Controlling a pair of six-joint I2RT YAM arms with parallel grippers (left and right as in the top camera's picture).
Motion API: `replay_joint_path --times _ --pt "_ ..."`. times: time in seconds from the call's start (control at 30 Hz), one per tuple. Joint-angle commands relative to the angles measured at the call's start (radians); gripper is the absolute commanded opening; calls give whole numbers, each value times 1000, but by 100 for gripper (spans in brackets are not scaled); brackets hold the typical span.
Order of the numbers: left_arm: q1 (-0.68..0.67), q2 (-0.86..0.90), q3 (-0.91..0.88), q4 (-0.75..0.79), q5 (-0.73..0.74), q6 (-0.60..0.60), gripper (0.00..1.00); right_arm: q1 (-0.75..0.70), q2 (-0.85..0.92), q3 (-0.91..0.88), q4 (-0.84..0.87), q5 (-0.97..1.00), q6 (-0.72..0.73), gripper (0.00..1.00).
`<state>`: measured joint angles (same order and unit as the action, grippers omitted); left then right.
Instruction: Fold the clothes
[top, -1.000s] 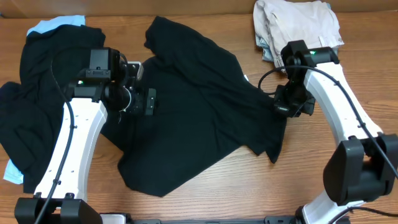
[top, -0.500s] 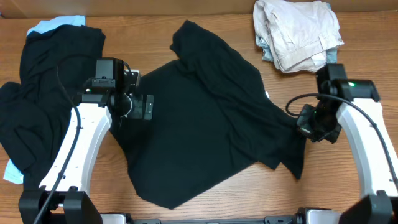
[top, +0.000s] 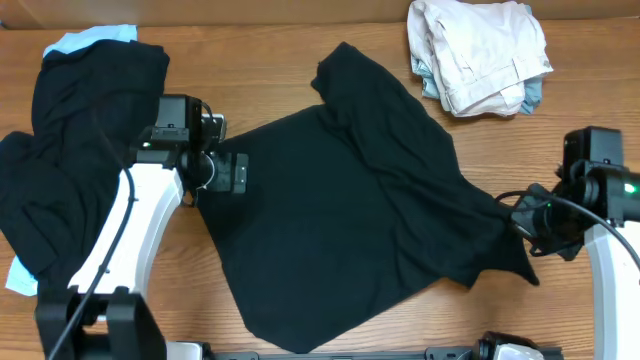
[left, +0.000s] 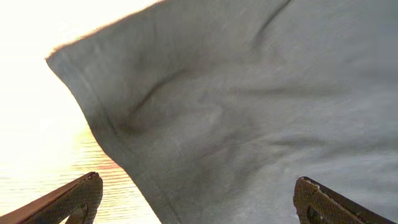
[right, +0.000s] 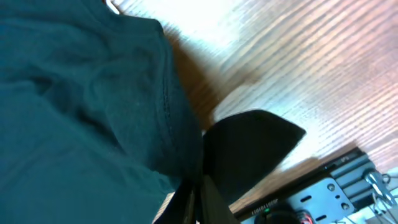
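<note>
Plain black short-sleeved shirt spread across the middle of the wooden bench, right pincer clamped on its right corner, left pincer wide apart over its left edge

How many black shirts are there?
2 that I can tell. One black shirt lies spread out in the middle. A black heap sits crumpled on the left, on top of a light blue cloth. The heap may hide more shirts.
</note>
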<state>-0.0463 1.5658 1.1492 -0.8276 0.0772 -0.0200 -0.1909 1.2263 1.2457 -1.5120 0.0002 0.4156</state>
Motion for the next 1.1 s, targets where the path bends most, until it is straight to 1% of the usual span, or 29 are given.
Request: replay_joint_path --times 0.0,0.03,0.07,0.3,0.53,0.63,0.73,0.8,0.87,1.07 --pt "0 76 -17 15 0 -11 100 -16 -45 -3 -9 2 0 23" --pt "0 93 -17 21 2 -14 100 -16 -47 -3 -11 2 0 45" --pt "0 136 -17 39 2 -39 100 -16 -46 -3 -12 1 -20 75" --pt "-1 269 -17 112 19 -56 98 -16 -46 -3 39 -20 -31 78" --pt "1 364 -17 135 4 -63 99 -16 -46 -3 69 -58 -53 78" --pt "1 388 -17 149 -69 -75 100 -16 -46 -3 80 -59 -53 78" --pt "1 412 -17 197 -167 -74 100 -16 -46 -3 95 -59 -53 78" --pt "2 431 -17 249 -223 -70 100 -16 -46 -3 108 -60 -52 78" --pt "3 459 -17 346 -275 -40 100 -16 -46 -3 125 -60 -52 78" --pt "18 538 -17 691 -292 117 100 0 -46 -3 166 -66 -53 78"
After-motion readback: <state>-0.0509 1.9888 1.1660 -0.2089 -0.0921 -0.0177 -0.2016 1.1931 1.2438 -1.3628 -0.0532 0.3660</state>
